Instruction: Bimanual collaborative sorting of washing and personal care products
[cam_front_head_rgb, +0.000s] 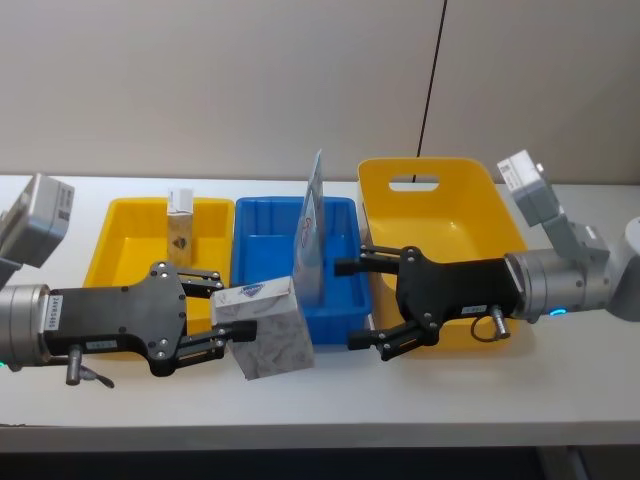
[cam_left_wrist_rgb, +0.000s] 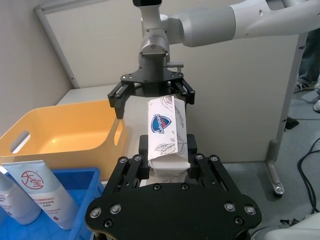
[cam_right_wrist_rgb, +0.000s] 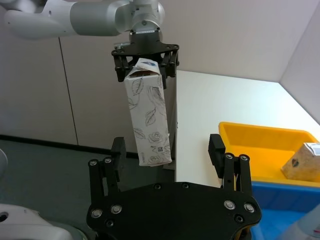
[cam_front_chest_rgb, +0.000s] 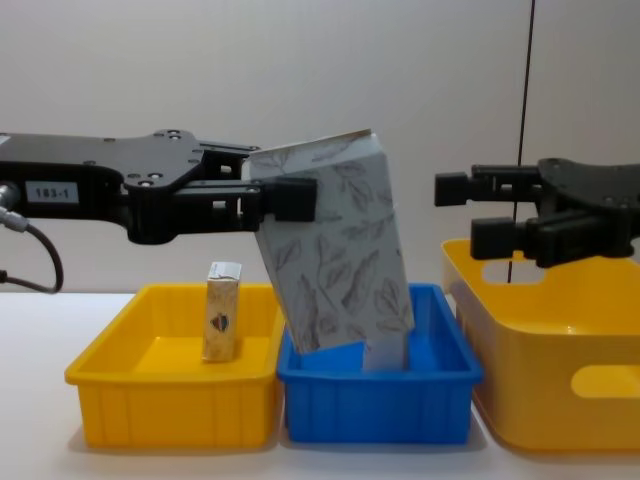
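the left gripper (cam_front_head_rgb: 222, 313), fingers clamped on one end of a cream carton (cam_front_head_rgb: 272, 338), holds it aloft before the blue bin (cam_front_head_rgb: 290, 204), opposite the right gripper (cam_front_head_rgb: 362, 303) with fingers spread; light, crushable card, likely best taken on its free end's flat sides.

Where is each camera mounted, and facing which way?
Head: high up, facing forward and down at the table; both arms show, the left end effector shut on the leaf-print carton, the right end effector open.
Chest: lower, facing across the table, side-on to the blue bin; both arms enter from its edges.
Left wrist: on the left arm, facing past its fingers at the right end effector.
Right wrist: on the right arm, facing the left end effector.
Shared: both wrist views see the carton, from opposite ends.
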